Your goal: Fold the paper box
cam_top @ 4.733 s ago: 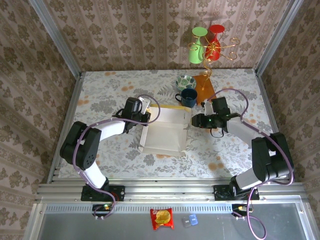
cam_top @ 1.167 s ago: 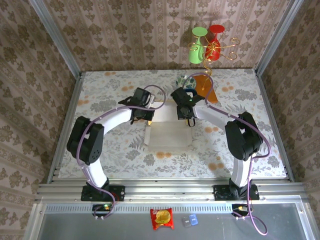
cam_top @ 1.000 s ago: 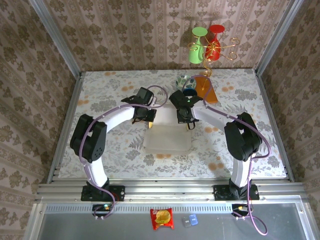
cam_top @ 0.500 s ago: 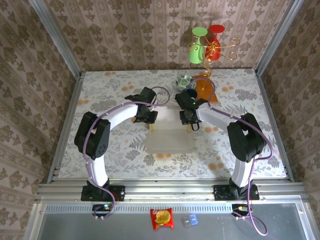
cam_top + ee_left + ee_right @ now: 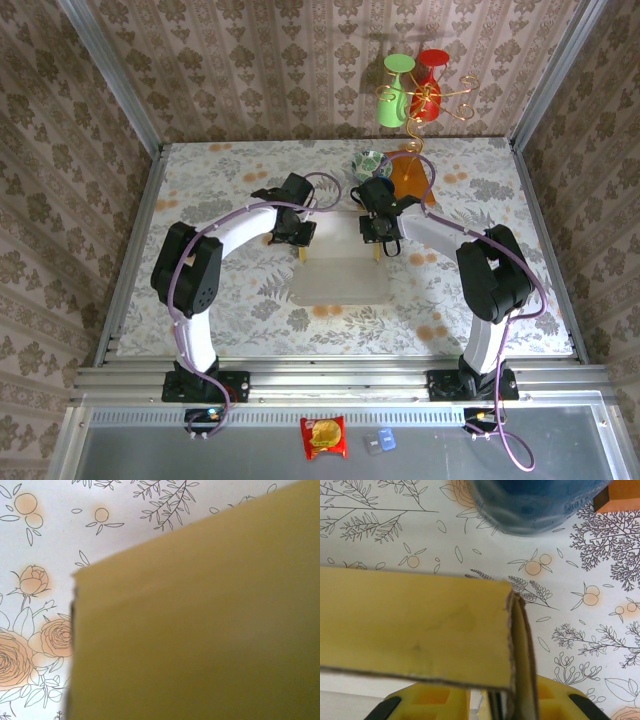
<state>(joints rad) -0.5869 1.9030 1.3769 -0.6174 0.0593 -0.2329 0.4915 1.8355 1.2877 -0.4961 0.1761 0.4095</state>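
Yellow fingers [image 5: 426, 701] of the right gripper [image 5: 377, 238] pinch narrowly on the far-right corner of the paper box [image 5: 340, 280], lying mid-table [image 5: 225, 170] just before the blue mug [image 5: 535, 505]. The left gripper [image 5: 299, 236] meets the far-left corner, cardboard hiding its opening. Seconds earlier, both flanked the box's sides.

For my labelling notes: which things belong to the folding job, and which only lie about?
Job: yellow thin-cardboard paper box; left claw; right claw.

Lying about: round blue mug; orange-brown wooden board; patterned bowl; gold wire stand holding green and red cups; red snack packet.
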